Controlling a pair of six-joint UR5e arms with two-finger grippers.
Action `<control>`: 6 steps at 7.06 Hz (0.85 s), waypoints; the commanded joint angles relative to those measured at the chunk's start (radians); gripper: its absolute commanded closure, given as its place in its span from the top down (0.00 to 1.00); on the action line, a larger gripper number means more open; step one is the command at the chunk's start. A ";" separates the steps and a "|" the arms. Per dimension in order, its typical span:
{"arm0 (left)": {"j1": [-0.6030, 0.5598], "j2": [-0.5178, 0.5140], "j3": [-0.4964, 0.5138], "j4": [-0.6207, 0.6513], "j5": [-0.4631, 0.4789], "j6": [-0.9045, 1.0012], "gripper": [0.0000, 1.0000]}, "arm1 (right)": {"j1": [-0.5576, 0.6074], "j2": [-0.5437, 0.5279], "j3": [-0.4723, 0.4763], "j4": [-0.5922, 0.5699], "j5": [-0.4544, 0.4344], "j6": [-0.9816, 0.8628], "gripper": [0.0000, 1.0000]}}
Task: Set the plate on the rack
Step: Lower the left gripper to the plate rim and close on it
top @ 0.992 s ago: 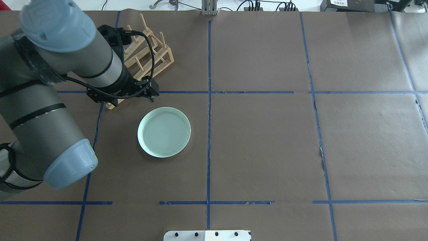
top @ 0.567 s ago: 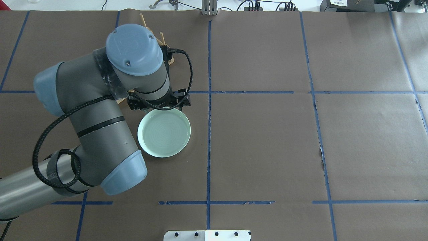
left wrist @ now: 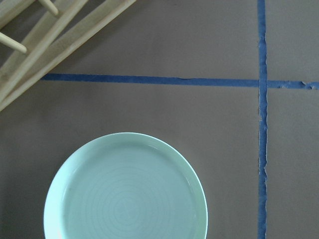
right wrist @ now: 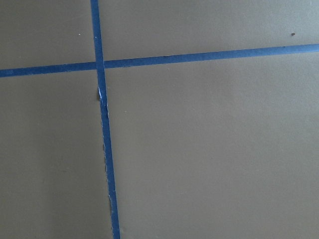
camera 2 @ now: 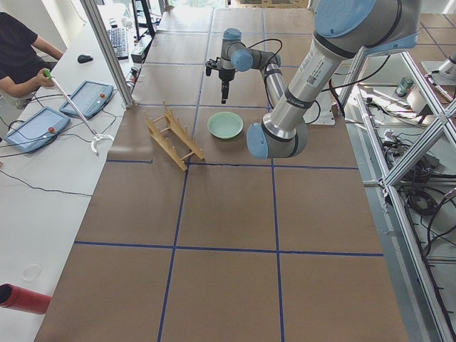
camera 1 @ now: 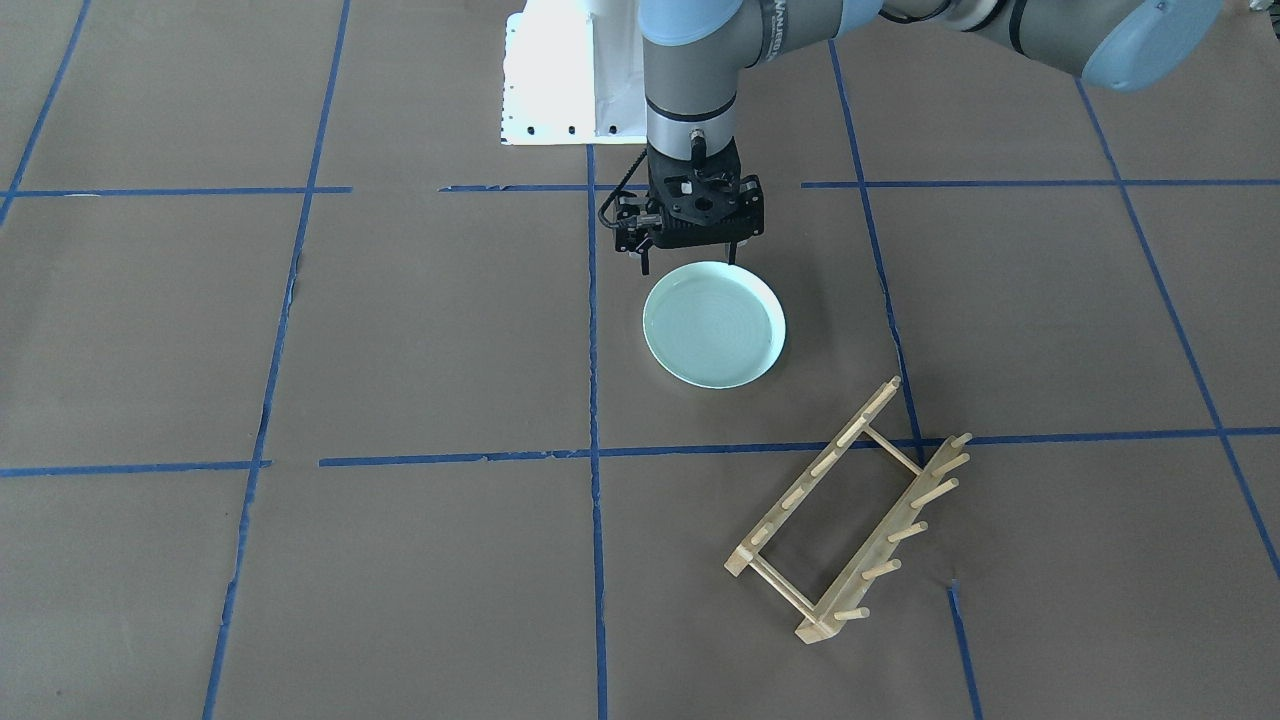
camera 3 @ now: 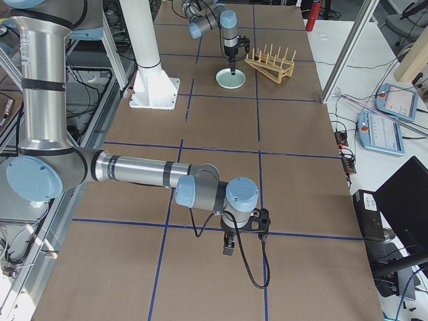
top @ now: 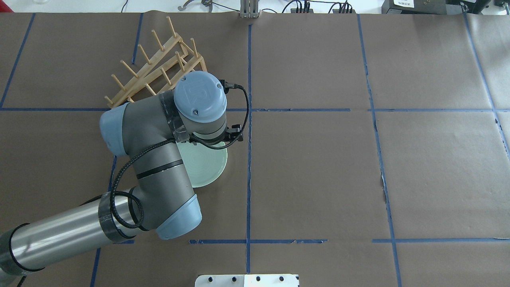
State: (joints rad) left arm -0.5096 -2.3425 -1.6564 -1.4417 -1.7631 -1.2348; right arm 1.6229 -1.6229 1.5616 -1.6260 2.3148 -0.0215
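Underneath everything lies brown paper (camera 1: pixel 400 330) gridded with blue tape (camera 1: pixel 450 460); an operator (camera 2: pixel 18 50) leans on a white side bench (camera 2: pixel 50 178). The mint-green plate (camera 1: pixel 714 325) lies flat on the paper, near but apart from the wooden peg rack (camera 1: pixel 850 510). The left gripper (camera 1: pixel 689 262) hangs spread-fingered over the plate's robot-side rim; whether the right gripper (camera 3: pixel 227 250) is spread cannot be told.

Overhead and front-facing cameras look down from opposite sides of the worktop (top: pixel 318 167). The left wrist camera, close, looks down from the left hand (camera 1: pixel 689 262); all share the plate (left wrist: pixel 124 191) beneath.
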 commanded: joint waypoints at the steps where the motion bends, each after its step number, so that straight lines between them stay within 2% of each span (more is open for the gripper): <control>1: 0.032 0.006 0.127 -0.155 0.004 -0.012 1.00 | 0.000 0.000 0.000 0.000 0.000 0.000 1.00; 6: 0.057 0.012 0.161 -0.204 0.002 -0.045 0.98 | 0.000 0.000 0.000 0.000 0.000 0.000 1.00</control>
State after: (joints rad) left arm -0.4581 -2.3285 -1.4990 -1.6435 -1.7610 -1.2788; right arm 1.6230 -1.6229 1.5616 -1.6260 2.3148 -0.0215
